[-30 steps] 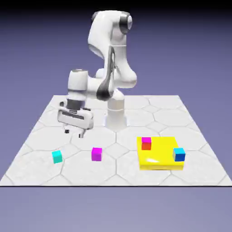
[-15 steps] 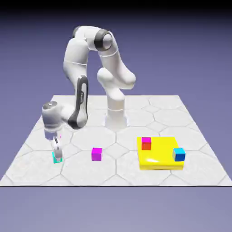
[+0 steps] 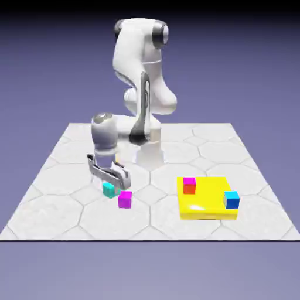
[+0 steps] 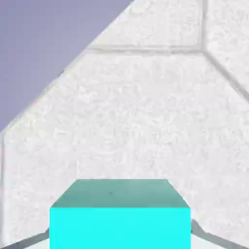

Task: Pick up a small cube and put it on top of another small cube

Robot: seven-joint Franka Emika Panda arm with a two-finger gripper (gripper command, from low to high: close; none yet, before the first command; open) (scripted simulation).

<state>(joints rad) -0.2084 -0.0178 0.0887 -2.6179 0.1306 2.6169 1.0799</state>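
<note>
Carrying cyan cube (image 3: 108,188) now: gripper (image 3: 110,187) pinching it, lifted off table (image 3: 53,176), left of centre frame. Half second ago it sat lower left. Your target, magenta cube (image 3: 125,199), just beside; align above, then release.

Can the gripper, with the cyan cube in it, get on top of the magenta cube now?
Probably yes. The gripper holds the cyan cube just beside the magenta cube, whose top is bare.

Cyan cube (image 4: 119,214) sits between end effector fingertips; bottom edge crops cube.
</note>
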